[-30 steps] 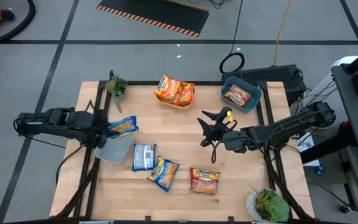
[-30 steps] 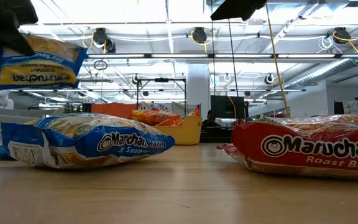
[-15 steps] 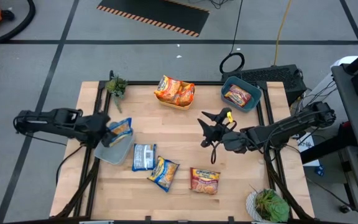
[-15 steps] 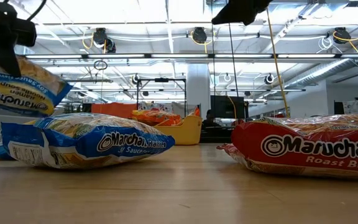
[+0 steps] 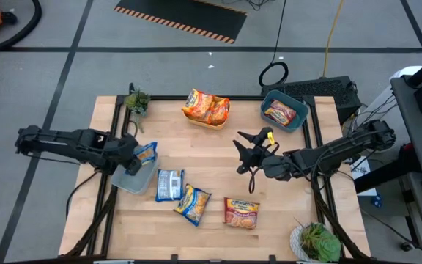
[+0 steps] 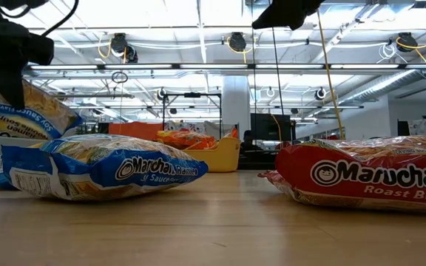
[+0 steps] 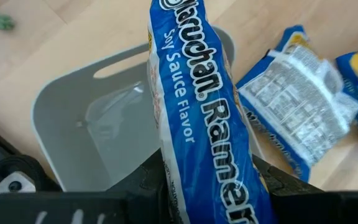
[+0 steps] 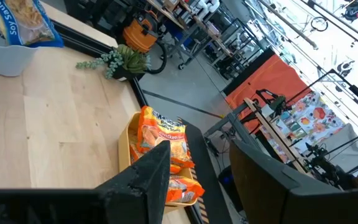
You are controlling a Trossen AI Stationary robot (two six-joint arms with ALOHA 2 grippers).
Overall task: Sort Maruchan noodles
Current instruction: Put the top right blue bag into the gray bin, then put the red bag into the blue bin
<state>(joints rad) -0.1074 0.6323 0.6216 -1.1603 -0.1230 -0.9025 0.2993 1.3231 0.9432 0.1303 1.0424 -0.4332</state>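
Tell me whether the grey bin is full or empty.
Empty. In the left wrist view the grey bin shows a bare floor; the soy sauce packet is held above it.

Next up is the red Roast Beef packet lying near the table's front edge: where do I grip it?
Take the red Roast Beef packet by a crimped end, from straight above: it lies flat and apart from the blue packet, so its edges are free. The right gripper is nearest.

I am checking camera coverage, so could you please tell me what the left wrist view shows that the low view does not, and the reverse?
Only the left wrist view shows the grey bin's bare inside beneath the held packet. Only the low view shows the red Roast Beef packet and the yellow bin far back. Both show the blue Soy Sauce packet in the left gripper.
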